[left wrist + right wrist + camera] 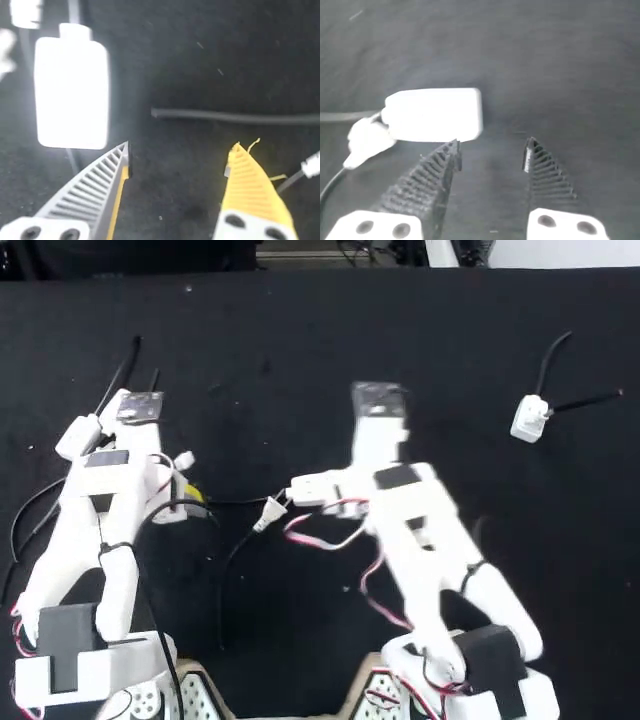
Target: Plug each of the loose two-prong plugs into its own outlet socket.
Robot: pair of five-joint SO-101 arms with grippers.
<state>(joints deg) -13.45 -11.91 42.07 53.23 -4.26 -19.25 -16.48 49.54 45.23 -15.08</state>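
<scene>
White on black, and nothing gripped yet.
My right pincer (pixel 490 150) hangs half open, holding nothing, just beside a white rectangular socket block (pixel 435 115) with a small white plug (pixel 365 137) at its end. My left pincer (pixel 177 155), wider open and empty, sits near a second white block (pixel 72 90). I fear careless closing could knock a block askew on the black surface (pixel 545 50).

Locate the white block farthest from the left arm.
In the high view the white block lies at the table's far right, well clear of the right arm, with two black cords running off it.
</scene>
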